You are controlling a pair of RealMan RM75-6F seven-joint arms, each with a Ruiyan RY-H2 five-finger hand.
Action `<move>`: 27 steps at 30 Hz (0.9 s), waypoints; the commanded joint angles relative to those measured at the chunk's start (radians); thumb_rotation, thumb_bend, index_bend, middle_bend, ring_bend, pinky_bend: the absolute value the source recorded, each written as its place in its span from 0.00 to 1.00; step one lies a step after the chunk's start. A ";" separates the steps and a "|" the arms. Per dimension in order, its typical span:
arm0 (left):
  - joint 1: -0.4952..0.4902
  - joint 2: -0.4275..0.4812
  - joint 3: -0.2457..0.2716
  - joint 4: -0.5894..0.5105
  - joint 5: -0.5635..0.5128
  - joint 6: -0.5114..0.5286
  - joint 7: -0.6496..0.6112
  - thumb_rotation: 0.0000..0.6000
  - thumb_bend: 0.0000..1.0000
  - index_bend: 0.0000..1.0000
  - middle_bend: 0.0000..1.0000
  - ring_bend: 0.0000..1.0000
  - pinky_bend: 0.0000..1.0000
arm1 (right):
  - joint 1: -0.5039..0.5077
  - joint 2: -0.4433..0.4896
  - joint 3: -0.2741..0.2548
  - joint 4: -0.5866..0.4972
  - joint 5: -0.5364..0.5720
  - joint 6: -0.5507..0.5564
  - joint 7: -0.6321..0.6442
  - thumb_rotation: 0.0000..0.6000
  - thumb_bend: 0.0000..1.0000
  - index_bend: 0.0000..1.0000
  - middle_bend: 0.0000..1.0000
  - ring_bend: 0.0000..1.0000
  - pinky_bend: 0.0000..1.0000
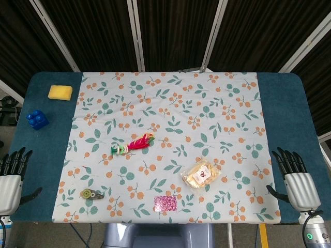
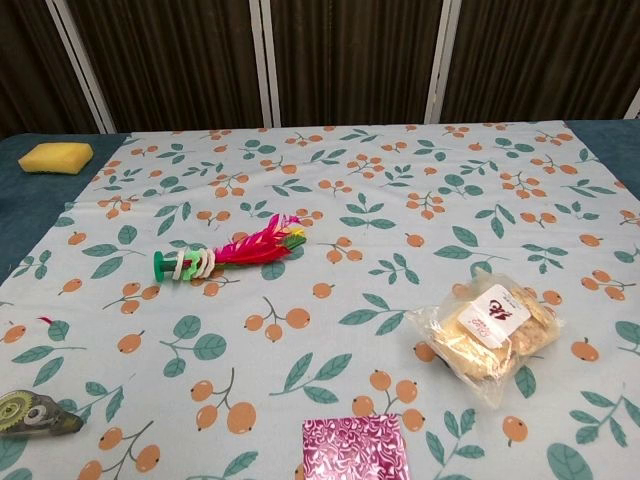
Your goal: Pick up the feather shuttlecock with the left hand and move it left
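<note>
The feather shuttlecock (image 1: pixel 133 143) lies on its side near the middle of the patterned cloth, pink and yellow feathers pointing right, green base with white rings pointing left. The chest view shows the shuttlecock (image 2: pixel 228 252) left of centre. My left hand (image 1: pixel 11 175) rests at the table's near left corner, fingers spread, holding nothing, well left of the shuttlecock. My right hand (image 1: pixel 295 178) sits at the near right corner, fingers apart and empty. Neither hand shows in the chest view.
A yellow sponge (image 1: pixel 60 92) and a blue toy block (image 1: pixel 37 119) lie on the blue table (image 1: pixel 49 150) at the far left. A tape roller (image 1: pixel 91 194), a pink foil packet (image 1: pixel 165 203) and a bagged snack (image 1: pixel 201 175) lie near the front edge.
</note>
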 commanded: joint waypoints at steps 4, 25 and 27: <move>0.005 0.004 -0.011 -0.013 -0.013 -0.021 0.001 1.00 0.16 0.02 0.00 0.00 0.00 | -0.001 0.000 -0.002 0.000 -0.005 0.003 -0.002 1.00 0.11 0.05 0.00 0.00 0.00; -0.323 -0.172 -0.396 -0.112 -0.587 -0.323 0.183 1.00 0.24 0.29 0.00 0.00 0.00 | 0.004 0.003 -0.009 -0.006 -0.009 -0.013 0.005 1.00 0.11 0.05 0.00 0.00 0.00; -0.385 -0.234 -0.450 -0.082 -0.708 -0.333 0.234 1.00 0.27 0.31 0.00 0.00 0.00 | 0.005 0.006 -0.008 -0.009 -0.007 -0.015 0.009 1.00 0.11 0.05 0.00 0.00 0.00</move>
